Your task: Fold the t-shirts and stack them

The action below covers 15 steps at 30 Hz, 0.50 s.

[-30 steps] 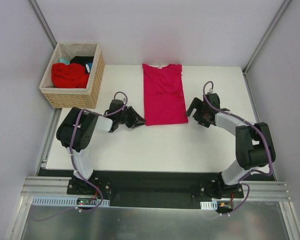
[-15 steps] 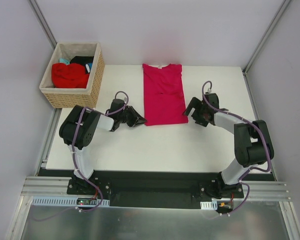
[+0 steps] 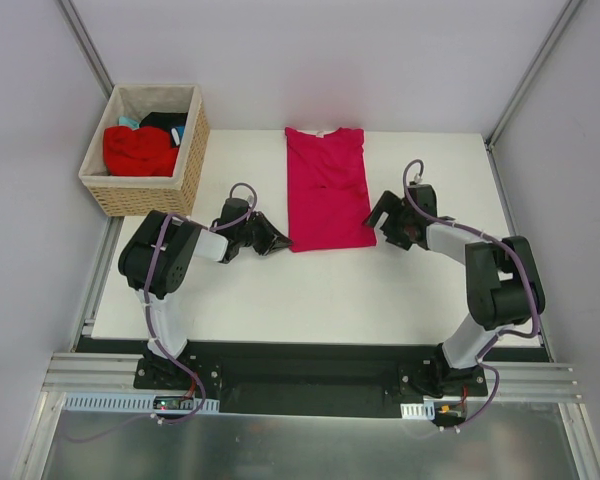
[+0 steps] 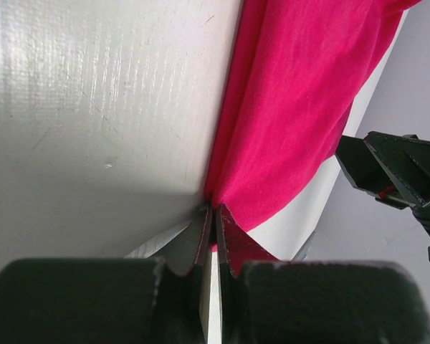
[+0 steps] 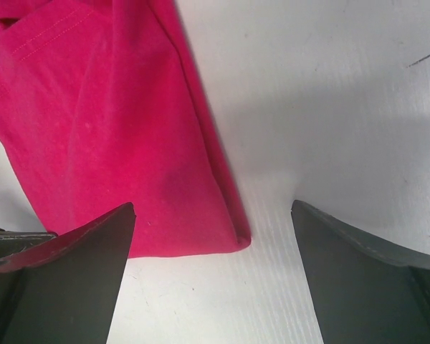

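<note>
Pinching the lower left corner of the pink shirt (image 3: 327,190), mid-frame, with the left gripper (image 4: 215,215) shut tight. Holding the right gripper (image 5: 211,204) wide open around the other corner, gripping nothing. Leaving more shirts (image 3: 140,150) waiting in the basket (image 3: 194,152), upper left; nothing stacked yet.

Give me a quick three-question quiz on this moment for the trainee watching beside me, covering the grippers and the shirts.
1. True or false: the right gripper is shut on the pink t-shirt.
2. What does the left gripper pinch? A) a cable B) the pink t-shirt's near corner C) nothing
3. Fill in: the red t-shirt lies in the ____.
Key: 1 false, its jaws stand open astride the other near corner; 2 B; 3 basket.
</note>
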Available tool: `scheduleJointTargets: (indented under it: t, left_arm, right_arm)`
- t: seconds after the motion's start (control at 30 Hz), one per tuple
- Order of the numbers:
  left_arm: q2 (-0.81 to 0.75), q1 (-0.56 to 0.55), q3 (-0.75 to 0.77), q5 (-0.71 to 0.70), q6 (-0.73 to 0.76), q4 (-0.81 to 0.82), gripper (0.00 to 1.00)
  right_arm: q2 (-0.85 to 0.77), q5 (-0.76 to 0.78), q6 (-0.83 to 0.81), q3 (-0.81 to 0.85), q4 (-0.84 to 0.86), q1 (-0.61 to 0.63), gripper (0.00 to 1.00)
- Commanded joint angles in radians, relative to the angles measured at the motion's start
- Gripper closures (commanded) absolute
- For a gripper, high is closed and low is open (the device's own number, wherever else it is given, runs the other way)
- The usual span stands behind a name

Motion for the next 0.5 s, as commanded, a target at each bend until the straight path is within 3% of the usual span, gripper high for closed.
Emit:
scheduleJointTargets:
  t: [0.0, 0.17, 0.33, 0.47]
  left_arm:
    - [0.016, -0.005, 0.006, -0.003, 0.020, -0.018, 1.00]
    - [0.012, -0.005, 0.001, -0.006, 0.021, -0.017, 1.00]
    - [0.013, -0.005, -0.006, -0.009, 0.020, -0.015, 1.00]
    - [0.010, -0.003, -0.008, -0.012, 0.020, -0.014, 1.00]
  right_arm:
    - [0.046, -0.031, 0.025, -0.004, -0.010, 0.017, 0.05]
    - [0.080, -0.057, 0.055, -0.030, 0.025, 0.020, 0.14]
    - [0.080, -0.068, 0.066, -0.059, 0.040, 0.031, 0.32]
    - [0.052, -0.047, 0.066, -0.098, 0.028, 0.037, 0.38]
